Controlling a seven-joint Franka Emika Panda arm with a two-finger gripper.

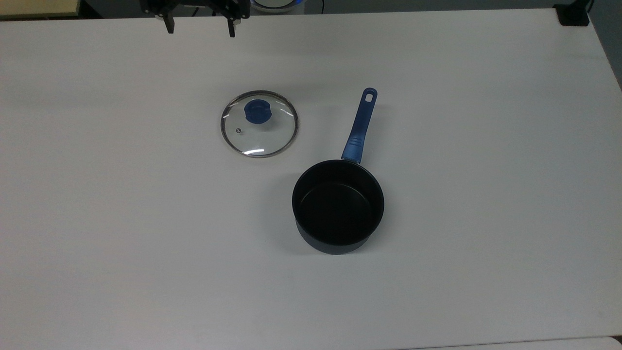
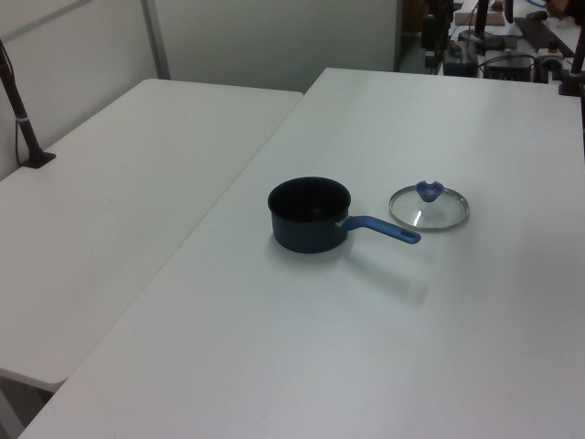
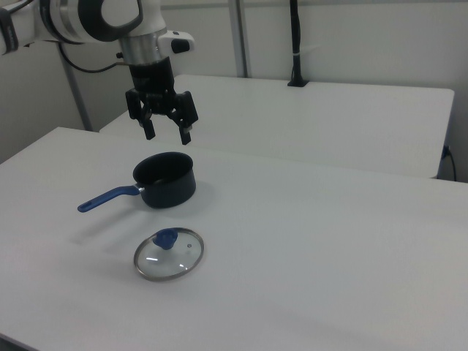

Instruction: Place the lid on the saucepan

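The lid [image 1: 259, 124], clear glass with a metal rim and a blue knob, lies flat on the white table [image 1: 146, 243]; it also shows as the lid [image 2: 430, 207] and the lid [image 3: 169, 253]. The saucepan [image 1: 338, 206] stands upright beside it, black inside, with its blue handle [image 1: 361, 125] pointing toward the top view's upper edge. The saucepan [image 2: 311, 214] and the saucepan [image 3: 164, 180] are empty. My gripper [image 1: 200, 28] hangs open at the top view's upper edge, high above the table and apart from both. In the right view the gripper [image 3: 167, 134] hovers above the pan's far side.
A second white table [image 2: 110, 210] adjoins at the left view's left. A dark post [image 3: 295, 44] stands on the far table in the right view. A black clamp [image 1: 572, 15] sits at the top view's upper right corner.
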